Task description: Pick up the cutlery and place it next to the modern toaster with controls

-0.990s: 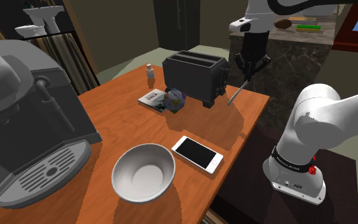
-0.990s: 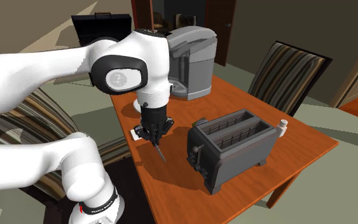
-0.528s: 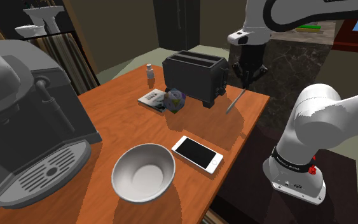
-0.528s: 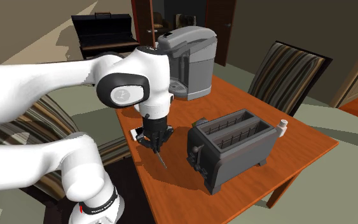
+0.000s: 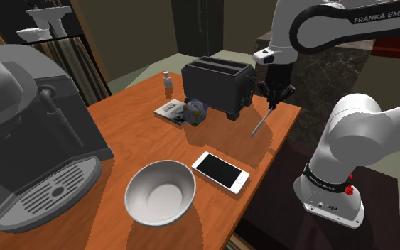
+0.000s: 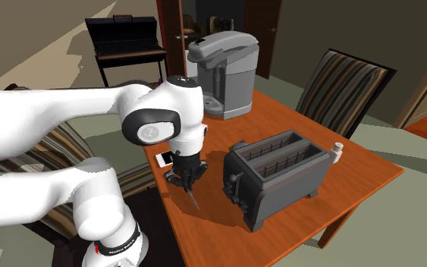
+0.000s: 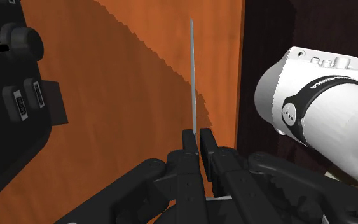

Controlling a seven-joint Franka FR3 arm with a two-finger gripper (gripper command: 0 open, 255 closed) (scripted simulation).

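Orange-brown wood counter (image 5: 138, 131) carries a dark grey two-slot toaster (image 5: 218, 87) with a lever and buttons on its end face. The black tool (image 5: 271, 104) hangs over the counter off that control end, near the edge on the stand side. It is pinching the cutlery (image 5: 261, 121), a thin grey blade-like piece, by one end. In the wrist view the two fingers clasp the strip between them and the rest runs straight out past the tips. The cutlery slants down from the tool, off the counter for most of its length; cannot tell if the low tip touches the wood. Second exterior view: tool (image 6: 186, 184) and cutlery (image 6: 193, 197) sit near the toaster's (image 6: 276, 176) lever face, apart from it. A white phone (image 5: 221, 171) and a grey bowl (image 5: 160, 192) lie further along the counter, well clear. Progress, as a judgement: pick-up looks done and the carry looks mostly done, since the piece is already near the toaster. Left: lower it flat onto the bare wood by the control end, spread the fingers, pull away.
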